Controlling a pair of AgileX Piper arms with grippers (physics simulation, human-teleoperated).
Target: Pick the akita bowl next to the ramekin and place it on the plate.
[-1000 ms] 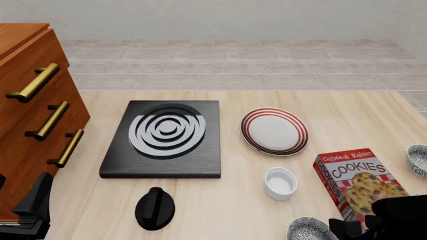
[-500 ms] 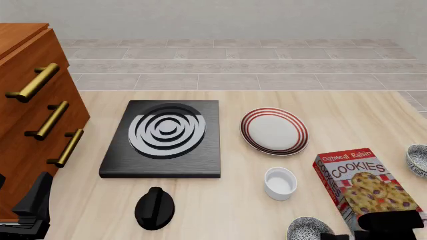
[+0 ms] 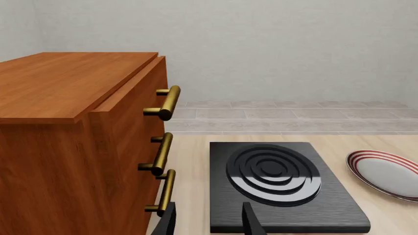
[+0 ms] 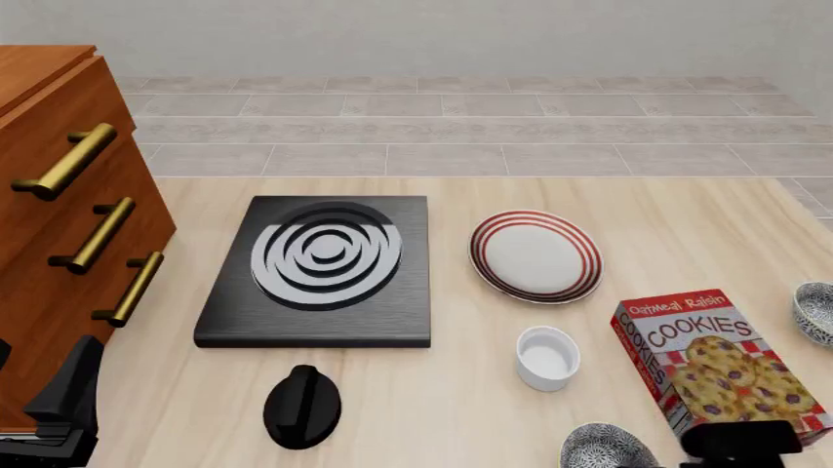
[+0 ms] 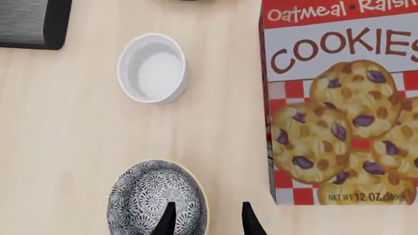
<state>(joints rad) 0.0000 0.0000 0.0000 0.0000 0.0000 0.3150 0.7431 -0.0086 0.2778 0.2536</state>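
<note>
1. The small round akita bowl [image 4: 607, 448], grey-white and densely speckled inside with a light rim, sits at the lower right of the front view, partly cut by the bottom edge; it stands on the pale wooden desk [image 4: 443, 390].
2. In the right wrist view the same bowl [image 5: 155, 204] lies at the bottom of the frame, and the right tool [image 5: 205, 218] hangs over its rim, its two dark fingertips parted with one over the bowl's inside and the other outside the rim. Nothing is held between them.
3. The small plain white ramekin [image 4: 547, 357] stands near the bowl, just above it in the front view, apart from it.
4. The round white plate with thin red rings [image 4: 535, 255] lies further up, right of centre, bare.
5. A red and white cardboard cookie box [image 4: 716, 367] lies flat just right of the ramekin and bowl.
6. A second speckled bowl [image 4: 816, 312] is cut by the right edge.
7. A black square stove slab with silver rings [image 4: 319, 268] is left of the plate, with a black round knob [image 4: 302, 407] below it.
8. A brown wooden cabinet with brass handles [image 4: 65, 214] fills the left side.
9. The left tool [image 3: 207, 220] shows at the bottom of the left wrist view, its fingers apart and holding nothing.
</note>
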